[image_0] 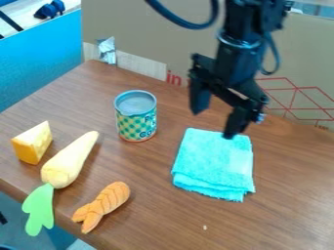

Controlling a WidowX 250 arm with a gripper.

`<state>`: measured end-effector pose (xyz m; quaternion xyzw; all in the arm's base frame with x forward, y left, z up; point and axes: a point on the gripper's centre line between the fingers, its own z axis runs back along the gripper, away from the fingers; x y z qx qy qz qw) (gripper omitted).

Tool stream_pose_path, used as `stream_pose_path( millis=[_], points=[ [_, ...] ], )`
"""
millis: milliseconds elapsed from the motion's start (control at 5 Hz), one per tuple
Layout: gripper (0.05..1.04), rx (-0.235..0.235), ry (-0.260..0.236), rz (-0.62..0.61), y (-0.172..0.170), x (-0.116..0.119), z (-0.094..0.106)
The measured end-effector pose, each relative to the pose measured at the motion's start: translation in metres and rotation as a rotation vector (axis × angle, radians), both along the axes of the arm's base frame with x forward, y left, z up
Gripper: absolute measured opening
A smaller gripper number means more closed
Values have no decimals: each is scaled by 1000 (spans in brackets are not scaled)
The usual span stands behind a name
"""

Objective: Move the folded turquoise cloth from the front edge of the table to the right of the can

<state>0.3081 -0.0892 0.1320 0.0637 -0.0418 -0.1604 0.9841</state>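
The black gripper [214,122] hangs at the upper right of centre with its two fingers spread wide and nothing between them. Just below it lies a folded turquoise cloth [214,163], flat on the wooden table; the right finger's tip is over the cloth's back edge, and whether it touches I cannot tell. To the gripper's left stands an open can [136,119] with a green checkered label, upright and apart from the fingers.
A yellow cheese wedge [32,142], a pale parsnip-like toy [68,163] with green leaves and an orange shrimp-like toy [102,205] lie at the left and front left of the table [156,215]. A cardboard wall [156,29] stands behind.
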Motion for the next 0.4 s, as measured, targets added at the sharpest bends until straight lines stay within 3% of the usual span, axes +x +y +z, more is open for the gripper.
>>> stream_pose_path(
  millis=[400],
  points=[
    [1001,-4,-10,4,0,0,3]
  ],
)
